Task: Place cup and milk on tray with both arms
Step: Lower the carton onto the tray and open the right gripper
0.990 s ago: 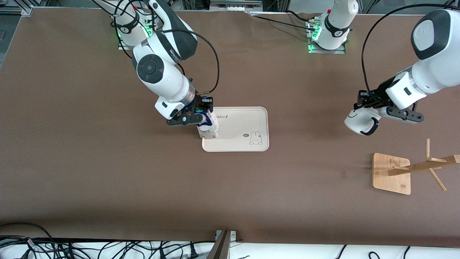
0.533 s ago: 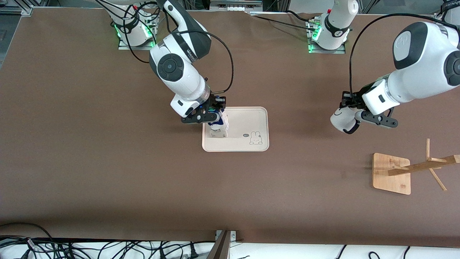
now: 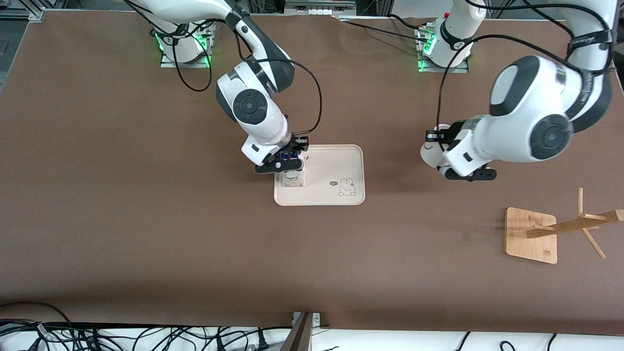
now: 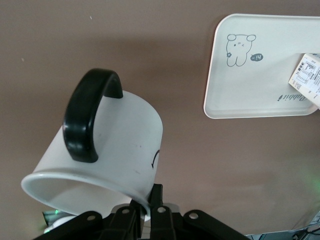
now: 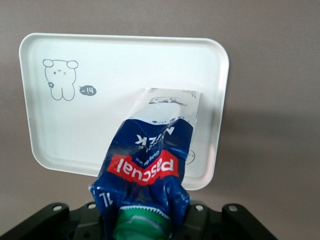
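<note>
Meanwhile the right hand (image 3: 287, 163) grips the milk (image 3: 294, 179) over the tray (image 3: 336, 165), the left hand (image 3: 441, 156) clasps the cup (image 3: 429, 152).

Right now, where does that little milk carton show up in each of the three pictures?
Front view: the milk carton stands over the tray's right-arm end, under the right gripper.
Left wrist view: only its corner shows at the edge.
Right wrist view: it fills the foreground.
Shared landmark: the tray's bunny drawing.

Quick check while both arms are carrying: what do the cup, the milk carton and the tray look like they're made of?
Cup: likely glazed ceramic; smooth white wall, thick rim, black loop handle.
Milk carton: coated paperboard; creased printed panels, green cap looks plastic.
Tray: probably matte plastic or melamine; uniform cream surface, moulded raised rim, rounded corners.
</note>
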`<state>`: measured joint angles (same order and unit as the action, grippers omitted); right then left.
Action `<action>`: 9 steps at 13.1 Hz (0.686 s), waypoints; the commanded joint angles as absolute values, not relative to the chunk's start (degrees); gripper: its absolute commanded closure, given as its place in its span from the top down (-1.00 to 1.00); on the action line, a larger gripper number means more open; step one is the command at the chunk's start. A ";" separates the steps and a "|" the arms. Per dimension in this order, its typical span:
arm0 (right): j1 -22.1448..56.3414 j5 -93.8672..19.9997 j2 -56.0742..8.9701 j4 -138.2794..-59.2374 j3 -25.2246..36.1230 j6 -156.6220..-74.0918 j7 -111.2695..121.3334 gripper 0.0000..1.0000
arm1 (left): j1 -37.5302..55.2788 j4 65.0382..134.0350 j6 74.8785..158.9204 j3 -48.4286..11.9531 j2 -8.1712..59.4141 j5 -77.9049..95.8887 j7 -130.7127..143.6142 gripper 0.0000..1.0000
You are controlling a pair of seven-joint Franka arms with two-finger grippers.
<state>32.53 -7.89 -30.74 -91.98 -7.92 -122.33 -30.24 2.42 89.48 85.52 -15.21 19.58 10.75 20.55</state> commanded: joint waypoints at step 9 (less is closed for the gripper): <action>32.17 -7.38 -26.20 -87.54 -4.58 -116.91 -29.35 1.00 | 6.77 86.22 81.83 -15.21 23.91 9.14 29.44 -1.00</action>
